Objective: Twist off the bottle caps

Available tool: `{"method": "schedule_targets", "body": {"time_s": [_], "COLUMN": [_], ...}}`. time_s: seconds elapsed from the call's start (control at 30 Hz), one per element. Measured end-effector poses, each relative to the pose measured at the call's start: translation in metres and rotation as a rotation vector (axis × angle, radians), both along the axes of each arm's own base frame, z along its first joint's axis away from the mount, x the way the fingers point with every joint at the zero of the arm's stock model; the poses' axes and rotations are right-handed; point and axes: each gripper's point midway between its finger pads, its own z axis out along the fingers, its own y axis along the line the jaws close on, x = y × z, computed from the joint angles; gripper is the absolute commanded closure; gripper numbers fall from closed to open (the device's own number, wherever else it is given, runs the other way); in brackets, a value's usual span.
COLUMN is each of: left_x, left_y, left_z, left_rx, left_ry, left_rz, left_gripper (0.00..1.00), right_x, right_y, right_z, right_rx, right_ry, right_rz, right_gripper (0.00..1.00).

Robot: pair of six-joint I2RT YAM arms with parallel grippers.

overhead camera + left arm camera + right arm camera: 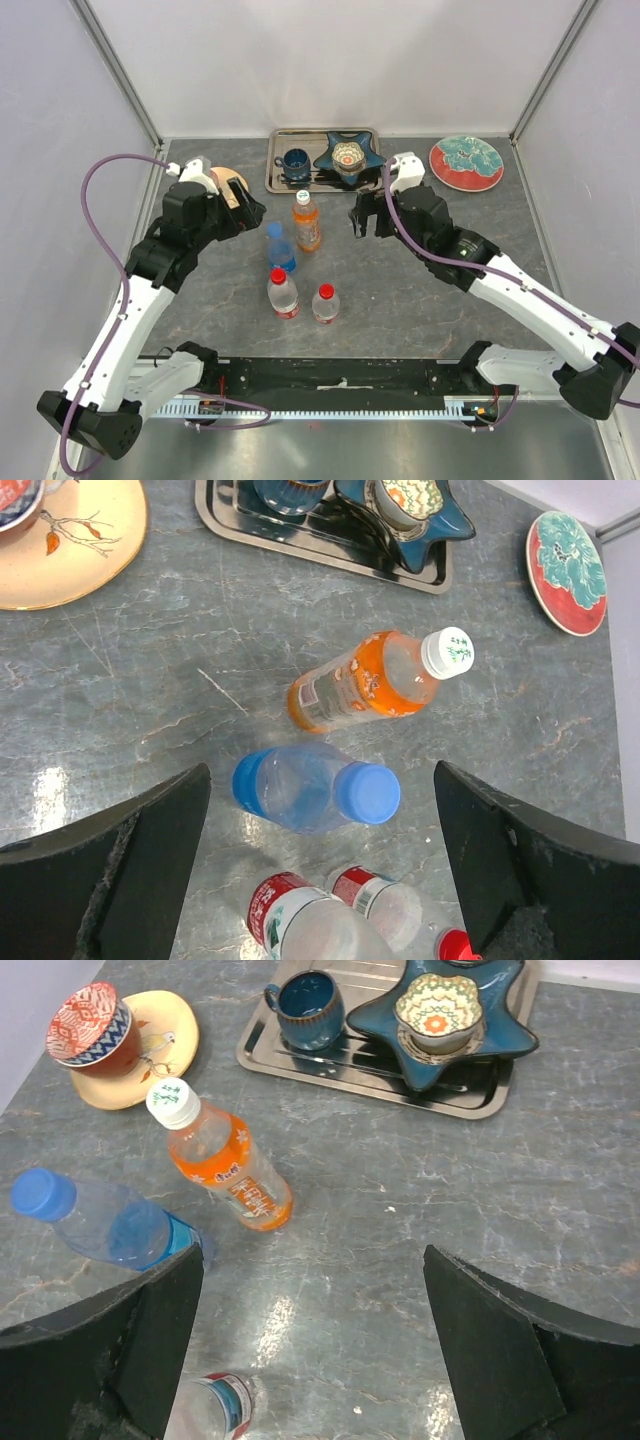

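while all four bottles stand upright near the middle of the table [400, 290], both grippers hover open and empty on either side of them. the left gripper [250, 213] is spread wide with nothing between its fingers [150, 860]; it sits just left of the bottles, beside a peach plate [235, 185]. the right gripper [362, 218] is just as wide, fingers [500, 1360] holding nothing, a little right of the bottles.

the orange bottle [307, 228] is the farthest of the four and its white cap [303, 197] is on. just near and left of it is the blue bottle [282, 256], with its blue cap [275, 230] on. nearer again, side by side, are the left clear bottle [284, 298] and the right clear bottle [325, 306], both with red-and-white labels. the left red cap [278, 275] and the right red cap [325, 291] are both on.

from the left wrist, the blue bottle shows between the two fingers, the orange one beyond it. from the right wrist, both lie left of centre, with bare table between the fingers.

at the far edge, a metal tray [275, 185] holds a dark blue cup [294, 162] and a star dish [350, 155]. a red-rimmed plate [466, 162] lies to the right of the tray.
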Motion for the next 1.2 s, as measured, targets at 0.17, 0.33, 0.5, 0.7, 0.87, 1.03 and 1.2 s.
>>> {"method": "schedule_targets", "body": {"time_s": [0.17,0.33,0.5,0.7,0.87,1.03,1.2], "left_x": [-0.003,-0.014,-0.026,-0.036,-0.037,-0.038,-0.037], "left_y": [0.007,0.015,0.023,0.031,0.040,0.047,0.049], "left_z": [0.005,0.022,0.038,0.039,0.025,0.017,0.016], "left_rx": [0.009,-0.004,-0.003,0.019,0.048,0.066,0.071], "left_ry": [-0.019,-0.084,-0.155,-0.192,-0.182,-0.172,-0.172], "left_rz": [0.030,0.048,0.051,0.061,0.100,0.131,0.142], "left_gripper": [0.00,0.01,0.04,0.03,0.01,0.01,0.01], "right_x": [0.010,0.032,0.052,0.067,0.074,0.080,0.090], "right_y": [0.028,0.067,0.103,0.125,0.131,0.134,0.138], "right_z": [0.006,0.021,0.014,-0.017,-0.044,-0.052,-0.053], "right_rx": [0.025,0.062,0.062,0.022,-0.012,-0.022,-0.024], "right_ry": [0.012,0.009,0.030,0.080,0.117,0.117,0.104], "right_rz": [0.068,0.117,0.158,0.168,0.157,0.141,0.119], "right_gripper": [0.02,0.02,0.02,0.07,0.09,0.11,0.17]}}
